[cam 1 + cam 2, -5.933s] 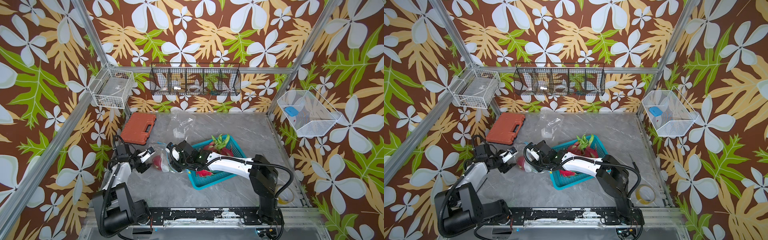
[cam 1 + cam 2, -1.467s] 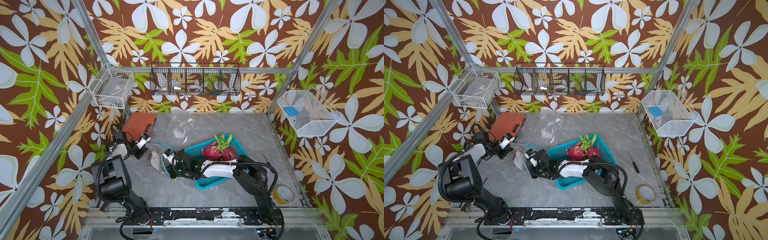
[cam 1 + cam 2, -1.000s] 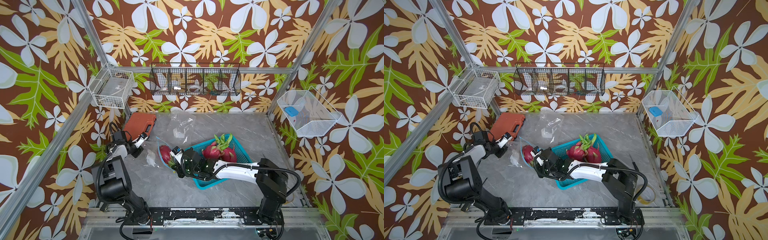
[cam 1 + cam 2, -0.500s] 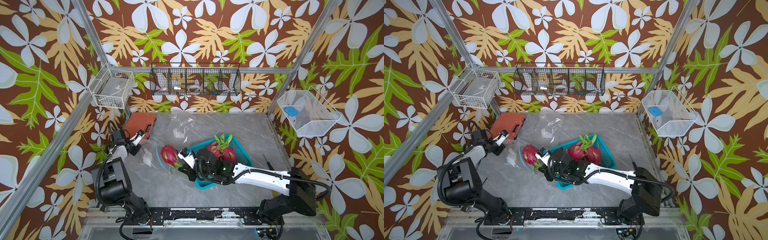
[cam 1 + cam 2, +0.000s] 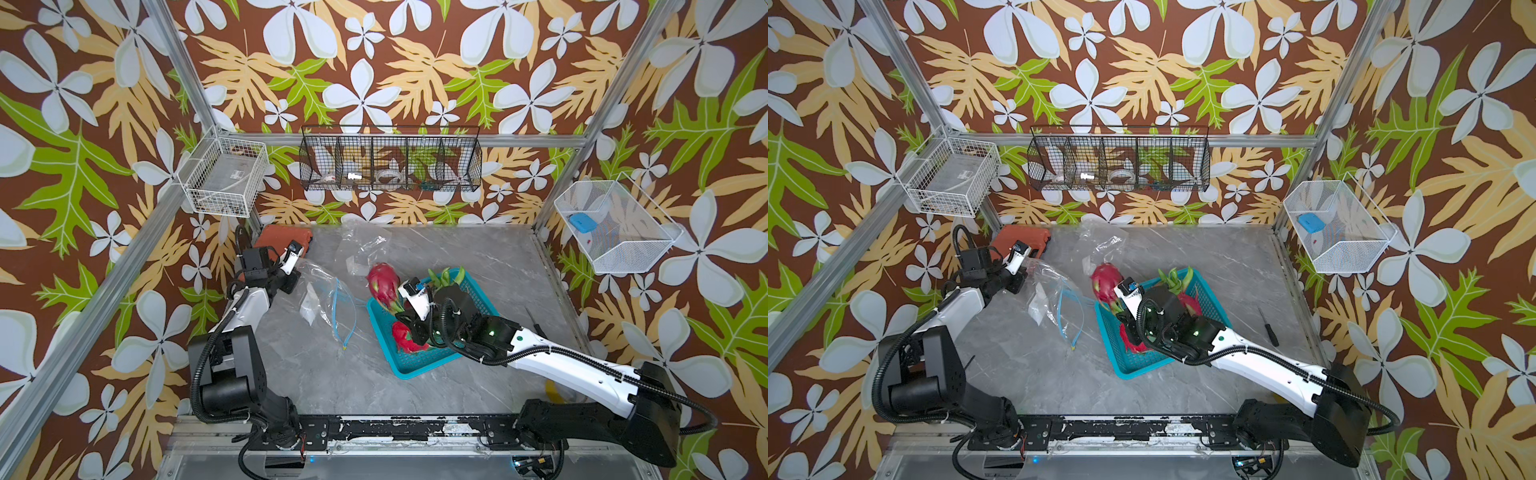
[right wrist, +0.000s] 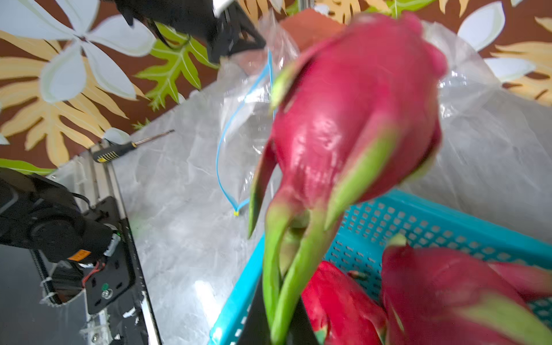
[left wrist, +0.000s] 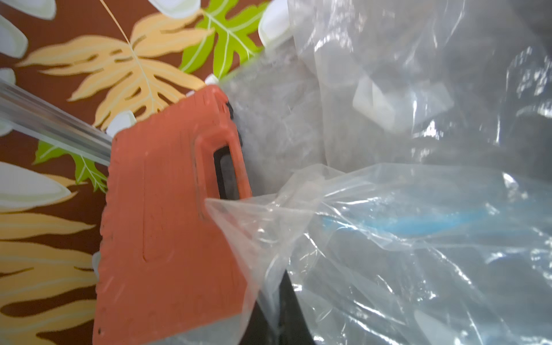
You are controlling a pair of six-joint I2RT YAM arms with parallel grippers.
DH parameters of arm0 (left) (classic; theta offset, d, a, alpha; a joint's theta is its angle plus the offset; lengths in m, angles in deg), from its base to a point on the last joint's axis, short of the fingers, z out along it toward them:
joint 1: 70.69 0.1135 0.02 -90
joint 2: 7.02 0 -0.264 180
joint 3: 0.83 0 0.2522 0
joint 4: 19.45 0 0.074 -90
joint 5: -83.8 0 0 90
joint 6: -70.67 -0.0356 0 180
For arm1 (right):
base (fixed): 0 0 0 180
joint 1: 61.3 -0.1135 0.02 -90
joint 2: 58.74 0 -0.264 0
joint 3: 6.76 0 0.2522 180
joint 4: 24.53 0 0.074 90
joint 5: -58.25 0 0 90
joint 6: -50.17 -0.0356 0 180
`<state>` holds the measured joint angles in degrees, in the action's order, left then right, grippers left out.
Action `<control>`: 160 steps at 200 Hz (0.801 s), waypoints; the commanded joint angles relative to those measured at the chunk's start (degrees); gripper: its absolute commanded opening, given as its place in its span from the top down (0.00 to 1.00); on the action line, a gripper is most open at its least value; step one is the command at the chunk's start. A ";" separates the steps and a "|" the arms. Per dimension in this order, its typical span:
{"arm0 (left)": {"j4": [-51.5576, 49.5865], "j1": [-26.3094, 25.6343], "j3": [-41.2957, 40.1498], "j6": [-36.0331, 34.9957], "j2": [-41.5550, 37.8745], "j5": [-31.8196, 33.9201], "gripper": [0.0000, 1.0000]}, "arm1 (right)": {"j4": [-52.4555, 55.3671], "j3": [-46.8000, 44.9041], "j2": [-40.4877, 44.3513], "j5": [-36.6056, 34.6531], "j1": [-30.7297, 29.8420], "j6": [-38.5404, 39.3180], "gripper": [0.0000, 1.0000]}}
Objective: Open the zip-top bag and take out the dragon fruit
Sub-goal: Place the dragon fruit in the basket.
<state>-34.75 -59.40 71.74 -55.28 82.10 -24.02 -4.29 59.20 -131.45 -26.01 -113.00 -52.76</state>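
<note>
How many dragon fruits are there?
3. The held dragon fruit hangs by its fronds from the right pincer at the teal basket edge. A second fruit and a third fruit lie in the basket. The arm may hide more.

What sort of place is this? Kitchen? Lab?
Likely a staged robot test cell, not a kitchen: left arm and right arm on one base rail, aluminium frame post, floral wallpaper, black wire basket.

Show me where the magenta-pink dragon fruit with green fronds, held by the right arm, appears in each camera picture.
Top view: the dragon fruit sits left of centre, at the teal plastic basket's far corner.
Top view: dragon fruit again left of centre.
Left wrist: not in it.
Right wrist: dragon fruit large, blurred, upper middle.
Shared landmark: the clear zip-top bag's blue zip strip.
</note>
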 commanded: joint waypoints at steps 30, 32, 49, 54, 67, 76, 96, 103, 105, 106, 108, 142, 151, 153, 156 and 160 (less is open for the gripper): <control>7.61 -6.02 11.24 12.88 7.22 3.79 1.00 | 3.10 -1.20 -2.56 -6.16 1.27 -1.06 1.00; 7.61 -6.15 11.55 13.11 7.50 3.72 1.00 | 3.10 -1.27 -2.78 -6.11 1.37 -1.16 1.00; 7.35 -7.11 13.46 14.52 9.20 3.85 0.95 | 3.32 -1.70 -4.06 -4.54 2.21 -1.38 1.00; 7.34 -7.16 13.59 14.78 9.54 3.86 0.89 | 3.23 -1.92 -4.59 -4.13 2.25 -1.33 1.00; 7.34 -7.29 13.38 15.17 9.76 4.52 0.65 | 3.01 -2.13 -5.80 -2.65 2.23 -1.31 1.00; 7.41 -7.27 12.68 14.75 9.46 5.10 0.53 | 3.31 -1.93 -6.69 -2.09 2.22 -1.22 0.99; 8.42 -7.25 9.78 12.96 7.70 6.88 0.28 | 4.13 -1.59 -7.88 -1.61 2.23 -1.07 0.96; 8.64 -7.25 8.63 11.97 6.80 7.39 0.21 | 4.45 -1.50 -7.76 -1.60 2.22 -0.96 0.96; 8.65 -7.18 8.39 11.73 6.53 7.55 0.20 | 4.54 -1.56 -7.72 -1.60 2.22 -0.96 0.96; 8.70 -7.21 8.19 11.58 6.43 7.63 0.19 | 4.56 -1.57 -7.72 -1.65 2.22 -0.96 0.96; 8.74 -7.19 7.76 11.31 6.16 7.76 0.18 | 4.65 -1.64 -7.56 -1.62 2.22 -0.94 0.95; 9.78 -6.19 1.98 7.50 0.27 9.65 0.13 | 5.45 -3.85 -2.04 -3.51 2.22 -1.37 0.94; 10.03 -5.57 0.65 7.11 -1.11 9.48 0.13 | 5.55 -4.58 -0.50 -3.75 2.21 -1.56 0.93; 10.06 -5.42 0.42 7.05 -1.38 9.45 0.13 | 5.56 -4.75 -0.18 -3.88 2.22 -1.61 0.93; 10.07 -5.26 0.08 6.96 -1.79 9.54 0.13 | 5.56 -4.96 0.21 -4.02 2.22 -1.66 0.92; 10.08 -5.06 -0.36 6.81 -2.25 9.61 0.12 | 5.54 -5.20 0.62 -4.03 2.22 -1.66 0.91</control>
<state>-26.82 -65.68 73.53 -45.94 82.25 -15.72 0.43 55.22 -133.44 -28.77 -110.75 -53.44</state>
